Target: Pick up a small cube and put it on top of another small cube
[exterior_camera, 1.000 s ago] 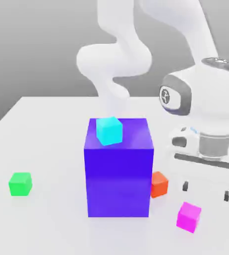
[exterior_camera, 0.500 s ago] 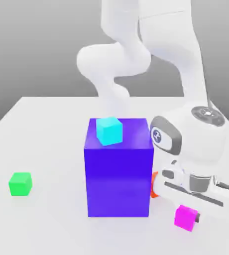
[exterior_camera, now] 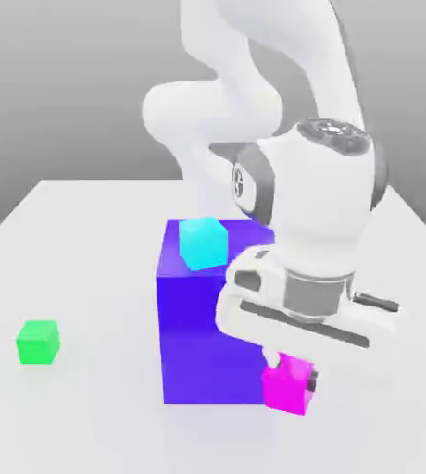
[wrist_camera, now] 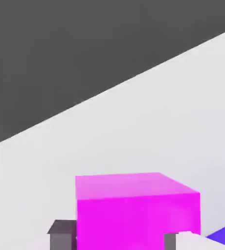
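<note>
Grasp done, carry step in hand: gripper [exterior_camera: 289, 378] clamped shut on magenta cube [exterior_camera: 286, 387], held just in front of big blue block [exterior_camera: 207, 333], apparently lifted off table [exterior_camera: 87, 278]. Next move needs transit across to green cube [exterior_camera: 38, 342] at exterior view's left, well apart, then alignment over it & release. Fingertips mostly hidden behind cube/hand; actual table clearance hard to judge
</note>
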Robot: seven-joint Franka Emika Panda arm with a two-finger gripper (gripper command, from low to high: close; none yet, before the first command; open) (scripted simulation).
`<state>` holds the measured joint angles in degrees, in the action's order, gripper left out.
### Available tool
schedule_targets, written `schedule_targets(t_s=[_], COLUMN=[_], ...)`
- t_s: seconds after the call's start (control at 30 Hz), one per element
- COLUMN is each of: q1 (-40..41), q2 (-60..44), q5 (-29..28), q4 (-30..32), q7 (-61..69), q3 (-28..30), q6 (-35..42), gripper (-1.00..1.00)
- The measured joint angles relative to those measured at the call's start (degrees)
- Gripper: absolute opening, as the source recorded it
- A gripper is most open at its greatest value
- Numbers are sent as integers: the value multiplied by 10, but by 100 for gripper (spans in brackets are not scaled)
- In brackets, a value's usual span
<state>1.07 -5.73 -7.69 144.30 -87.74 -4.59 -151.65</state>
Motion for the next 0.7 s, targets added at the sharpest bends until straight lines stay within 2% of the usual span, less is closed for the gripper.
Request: schedule_targets(t_s=[0.4,0.7], q1=[221,326], q2=[69,101], q5=[30,52], q4=[41,112], q7=[116,67], q3=[103,158], q6=[26,-1], gripper=[-100,-100])
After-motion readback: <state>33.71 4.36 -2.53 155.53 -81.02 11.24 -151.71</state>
